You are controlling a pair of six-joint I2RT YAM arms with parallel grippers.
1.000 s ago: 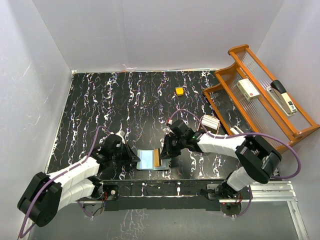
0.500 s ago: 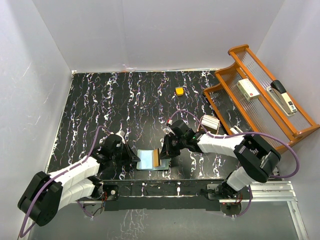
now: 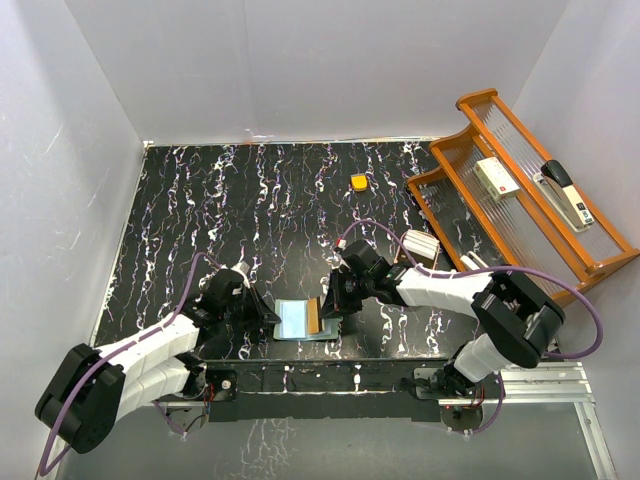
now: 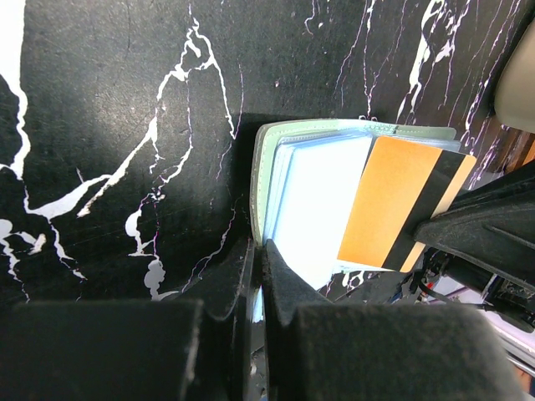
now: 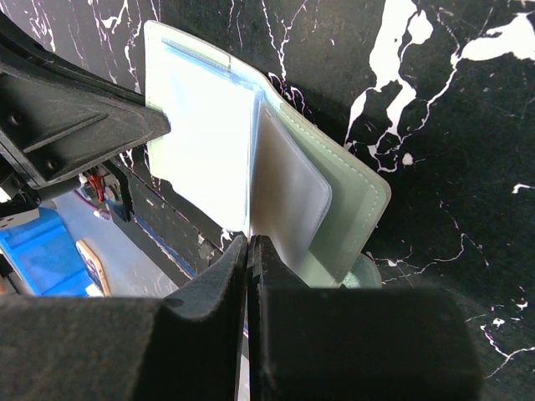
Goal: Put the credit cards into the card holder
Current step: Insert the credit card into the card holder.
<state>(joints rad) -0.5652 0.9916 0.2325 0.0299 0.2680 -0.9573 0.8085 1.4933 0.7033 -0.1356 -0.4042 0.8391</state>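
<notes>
Left tool (image 4: 259, 251) pressed together on the edge of the open card holder (image 4: 266, 159), pinning it at the near side of the desk (image 4: 125, 125). Right tool (image 5: 248, 242) pinching an orange card (image 4: 393, 196) half over a pocket. Risks: snagging the sleeve lip, bowing the card, dragging the holder loose.

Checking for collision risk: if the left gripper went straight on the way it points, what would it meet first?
The card holder: the left gripper is shut on its near edge. Beyond lie the credit card and the right gripper, depth unclear.
</notes>
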